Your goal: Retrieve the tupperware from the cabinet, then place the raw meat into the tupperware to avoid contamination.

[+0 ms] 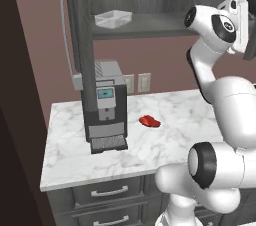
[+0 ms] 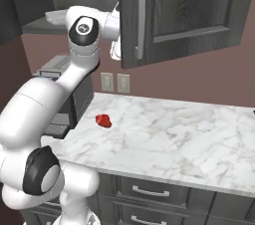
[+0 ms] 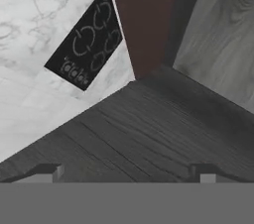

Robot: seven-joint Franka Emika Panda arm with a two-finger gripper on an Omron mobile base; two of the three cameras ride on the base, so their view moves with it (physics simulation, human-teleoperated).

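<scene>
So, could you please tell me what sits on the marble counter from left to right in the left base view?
Coffee machine → raw meat, both resting on the counter, with clear marble between them.

Rendered frames, flat even light, no obvious single source. Marble counter (image 1: 175, 115) is brightest, no blown highlights; soft sheen on the white arm (image 1: 235, 105) shells. Shadows faint: slight dark patch under the coffee machine (image 1: 104, 105), cabinet (image 2: 189, 10) interior and underside noticeably dimmer. Far left edge of the left base view goes nearly black. Everything mildly soft, low-res, jagged edges on the drawer handles (image 2: 149, 191). Hand view blurriest, wood grain smeared. No visible lens distortion.
</scene>
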